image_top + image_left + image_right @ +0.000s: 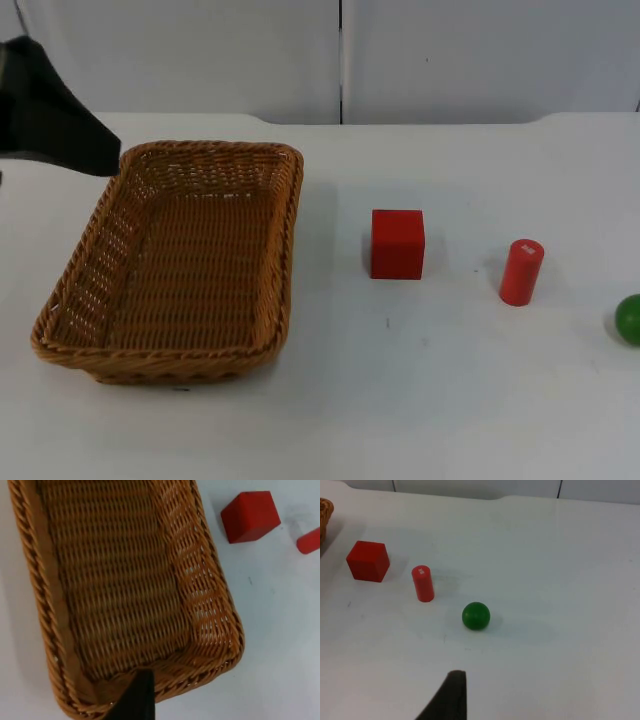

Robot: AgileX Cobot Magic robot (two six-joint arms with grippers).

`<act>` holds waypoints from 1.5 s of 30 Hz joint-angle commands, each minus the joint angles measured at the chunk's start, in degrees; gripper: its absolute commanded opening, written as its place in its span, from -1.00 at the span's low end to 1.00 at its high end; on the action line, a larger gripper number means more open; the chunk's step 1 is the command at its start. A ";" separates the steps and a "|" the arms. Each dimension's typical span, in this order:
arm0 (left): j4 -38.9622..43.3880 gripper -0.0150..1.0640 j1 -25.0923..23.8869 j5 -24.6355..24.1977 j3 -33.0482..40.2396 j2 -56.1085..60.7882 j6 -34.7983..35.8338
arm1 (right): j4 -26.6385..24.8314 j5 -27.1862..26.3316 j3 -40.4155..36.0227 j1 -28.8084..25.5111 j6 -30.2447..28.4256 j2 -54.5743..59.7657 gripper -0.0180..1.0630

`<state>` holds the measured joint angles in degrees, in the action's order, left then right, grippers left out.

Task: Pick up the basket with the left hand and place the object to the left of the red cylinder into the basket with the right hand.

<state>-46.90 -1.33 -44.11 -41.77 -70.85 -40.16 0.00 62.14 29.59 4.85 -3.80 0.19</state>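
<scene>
The basket (180, 262) is sitting on the white table (420, 400) with its far left corner just beside the left arm (50, 110), and in the left wrist view one black fingertip (137, 697) of the left gripper is standing right at the basket's near rim (200, 672); whether that gripper is spread or pinching cannot be told. The red cube (397, 243) is lying beyond the basket's right wall, apart from it, with the red cylinder (521, 271) standing upright further right and a green ball (629, 319) past that. Ahead of the right gripper's fingertip (447, 697), the ball (476, 615) is lying nearest, then the cylinder (423, 583), then the cube (368, 561); its finger state cannot be told either.
</scene>
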 commanded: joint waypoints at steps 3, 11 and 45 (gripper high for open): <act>-3.07 0.97 0.36 1.15 -2.18 -4.82 -2.03 | 0.00 -0.33 -0.06 -0.17 -0.37 -0.19 0.98; 0.95 0.97 0.36 1.60 -9.48 -13.21 -0.33 | 0.00 -0.33 -0.06 -0.17 -0.37 -0.19 0.98; 18.87 0.97 0.36 5.40 -31.79 -48.02 12.20 | 0.00 -0.33 -0.06 -0.17 -0.37 -0.19 0.98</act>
<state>-28.39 -1.33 -38.02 -72.84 -118.58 -27.60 0.00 62.14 29.59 4.85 -3.91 0.19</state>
